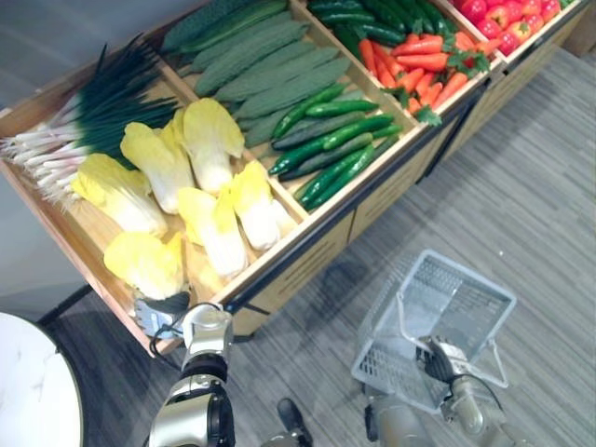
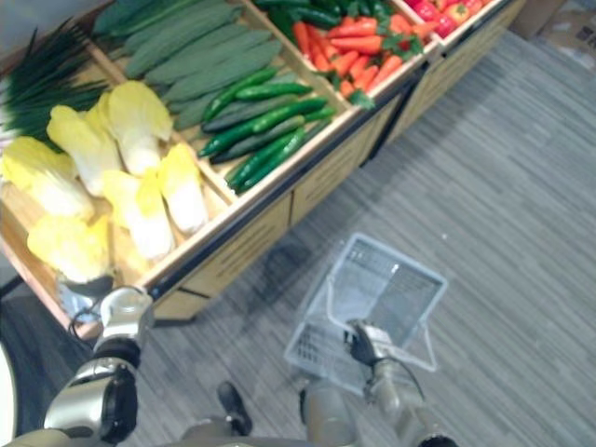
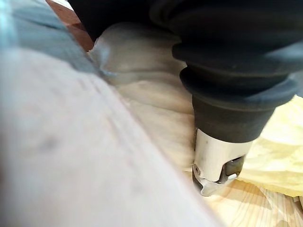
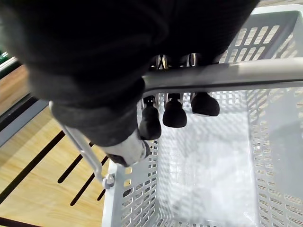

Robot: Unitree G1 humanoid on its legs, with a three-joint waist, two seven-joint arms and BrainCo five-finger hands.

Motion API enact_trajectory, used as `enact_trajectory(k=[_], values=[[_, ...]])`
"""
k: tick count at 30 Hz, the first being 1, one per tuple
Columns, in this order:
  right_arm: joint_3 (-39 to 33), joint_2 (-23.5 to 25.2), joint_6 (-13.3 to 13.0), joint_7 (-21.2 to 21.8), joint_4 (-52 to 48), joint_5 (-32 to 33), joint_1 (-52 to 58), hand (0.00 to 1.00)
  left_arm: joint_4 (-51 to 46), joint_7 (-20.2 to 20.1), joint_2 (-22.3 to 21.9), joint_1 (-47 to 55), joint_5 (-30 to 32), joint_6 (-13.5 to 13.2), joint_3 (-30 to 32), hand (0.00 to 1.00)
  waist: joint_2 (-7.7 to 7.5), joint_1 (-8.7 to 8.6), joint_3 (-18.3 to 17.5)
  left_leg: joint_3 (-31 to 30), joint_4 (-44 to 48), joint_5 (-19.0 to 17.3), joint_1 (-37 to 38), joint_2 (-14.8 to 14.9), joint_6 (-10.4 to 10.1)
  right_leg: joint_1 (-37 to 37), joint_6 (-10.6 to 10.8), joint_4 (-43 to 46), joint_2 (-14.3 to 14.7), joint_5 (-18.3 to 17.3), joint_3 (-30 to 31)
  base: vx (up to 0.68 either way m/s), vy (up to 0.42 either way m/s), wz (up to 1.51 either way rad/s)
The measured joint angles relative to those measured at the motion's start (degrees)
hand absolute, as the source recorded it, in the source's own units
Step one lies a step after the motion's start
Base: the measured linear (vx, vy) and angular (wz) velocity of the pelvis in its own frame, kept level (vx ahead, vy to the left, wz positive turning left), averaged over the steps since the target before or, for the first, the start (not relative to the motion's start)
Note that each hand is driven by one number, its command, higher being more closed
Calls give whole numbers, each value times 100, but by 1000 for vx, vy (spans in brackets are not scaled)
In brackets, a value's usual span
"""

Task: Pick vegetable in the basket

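Left hand (image 1: 170,304) is resting at the front rim of the wooden display stand (image 1: 307,251), with its dark fingers inside the stand, at the base of the nearest cabbage. Whether it is open or closed cannot be told.

The nearest Chinese cabbage head (image 1: 144,264) is lying with its base at this hand, in the stand's near compartment. In the left wrist view its pale yellow leaves are sitting right against the hand; actual contact is unclear.

More cabbage heads (image 1: 214,200) are lying farther beyond the hand, with spring onions (image 1: 84,121) past them to the left and cucumbers (image 1: 331,140) to the right.

Right hand (image 1: 438,361) is hanging low over the floor, well apart from the stand. Its fingers (image 4: 173,113) are curling round the basket handle (image 4: 227,75) and gripping it. The grey plastic basket (image 1: 470,275) is sitting directly under and beyond this hand, well apart from the cabbage.
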Motion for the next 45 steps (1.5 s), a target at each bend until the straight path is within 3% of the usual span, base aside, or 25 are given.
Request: enact_trajectory(k=[6, 9, 11, 17, 23, 28, 33, 42, 45], values=[[17, 0, 3, 119, 3, 0, 37, 100, -12, -193, -30, -31, -65, -11, -18, 100, -2, -28, 1, -100, -8, 1, 112, -11, 3, 171, -3, 1, -32, 2, -88, 8, -22, 9], [16, 3, 40, 123, 10, -4, 51, 100, -438, -334, -266, -19, -284, -104, -53, 100, -6, -32, -1, -189, -8, 17, 117, -58, 27, 227, 8, 2, -103, 12, -191, 12, -1, 17], [13, 31, 81, 124, 30, -14, 60, 100, -1009, -448, -584, 79, -330, -193, -402, 100, -27, -39, 4, -275, -10, 1, 177, -97, 52, 331, 8, 3, -150, 12, -259, 33, 17, 17], [-67, 161, 210, 121, 29, -18, 120, 100, -2248, -407, -1070, 495, -266, -370, -931, 100, -36, -116, -3, -406, 17, -47, 294, -176, 119, 529, 7, 4, -245, 11, -334, 24, 17, 11], [-229, 198, 258, 121, 31, -18, 323, 100, -2980, -199, -1269, 802, 14, -383, -1053, 100, -31, 8, -9, -452, 184, -216, 279, -144, 126, 604, 9, 21, -249, 11, -288, -14, -10, 0], [-351, 199, 295, 121, 36, -22, 520, 100, -3312, -187, -1537, 857, 228, -381, -1117, 100, 56, 7, -76, -584, 167, -119, 309, -61, 112, 675, 10, 34, -176, 11, -166, 15, -39, 10], [-468, 202, 327, 121, 59, -24, 618, 100, -3554, -186, -1615, 946, 280, -374, -1128, 100, 169, 13, -187, -606, 169, -101, 318, -50, 103, 708, 13, 17, -170, 10, -153, -6, -22, 2], [-517, 354, 386, 140, 106, -28, 794, 100, -4414, -219, -1618, 1116, 450, -381, -1150, 100, 166, 23, -385, -734, -173, 92, 467, -21, 37, 796, 42, 10, -108, -12, -19, -39, -48, 5], [-601, 354, 389, 160, 259, -21, 779, 100, -4787, -426, -1591, 1184, 459, -453, -1396, 100, 192, 39, -429, -829, -419, 239, 576, -31, -2, 798, 108, 28, -59, -62, -30, -25, -59, 1]])
